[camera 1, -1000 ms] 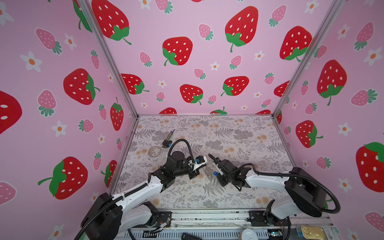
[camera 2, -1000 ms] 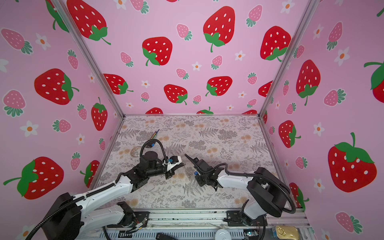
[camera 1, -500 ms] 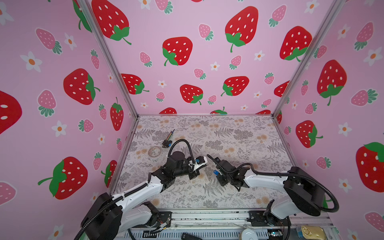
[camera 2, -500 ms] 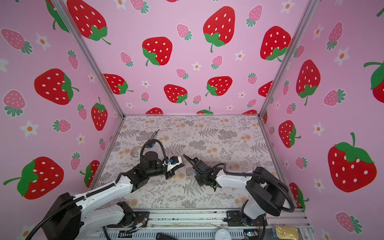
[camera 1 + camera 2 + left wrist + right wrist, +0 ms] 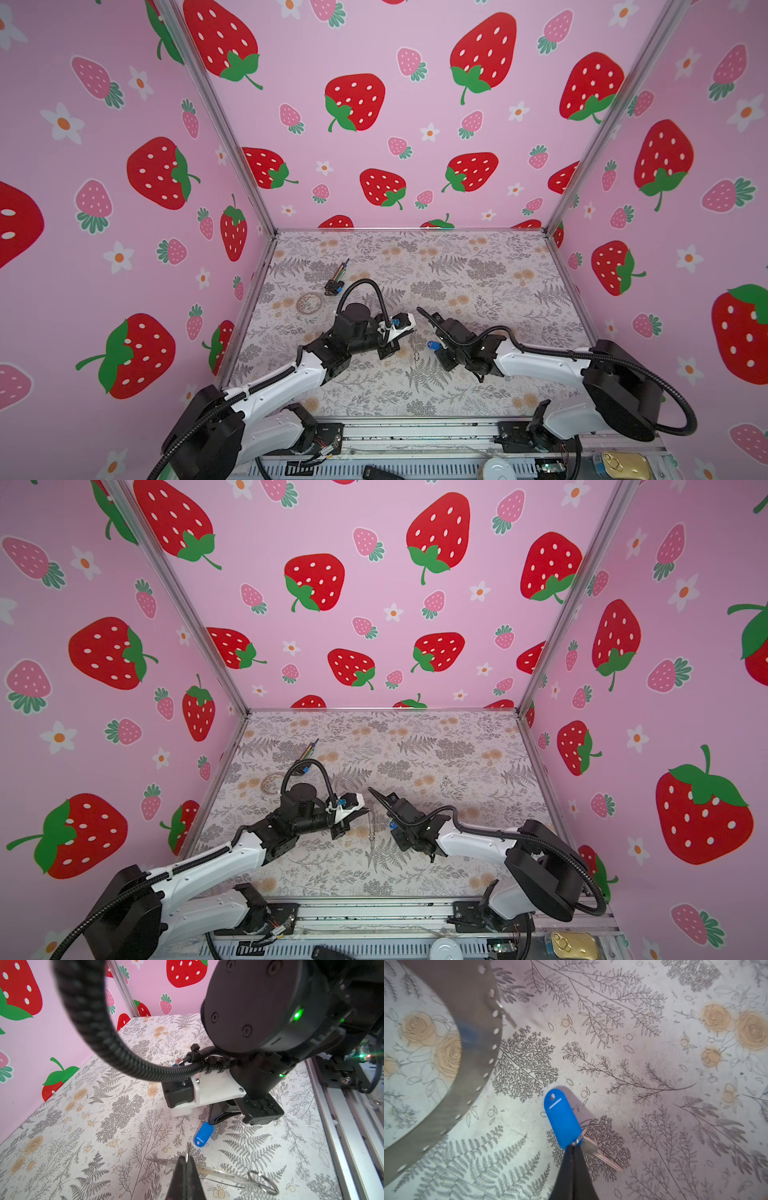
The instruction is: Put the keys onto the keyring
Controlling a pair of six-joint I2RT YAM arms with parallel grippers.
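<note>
Keys [image 5: 562, 1120] are in the right gripper [image 5: 572, 1147], whose jaws are closed on the small split ring [image 5: 579, 1139] that joins blue tag [image 5: 203, 1135] to silver key [image 5: 600, 1157]. The tag points left toward the keyring [image 5: 477, 1047]. Pinching at the joint probably leaves the tag's free end clear to lead in. The tag hangs low over the mat [image 5: 457, 270]; I cannot tell whether it touches. Left gripper [image 5: 186, 1162] is clamped shut on the keyring's thin edge and holds it upright, so it shows as a thin line in both top views, just beside the keys. This likely keeps the open centre and rim holes facing the other arm. A small wire loop [image 5: 262, 1183] already hangs on the keyring. The keys are near the keyring but apart from it, so threading is not yet done. No container on the mat; a pale hoop [image 5: 309, 302] and a wired plug [image 5: 334, 286] lie loose near the left wall.
</note>
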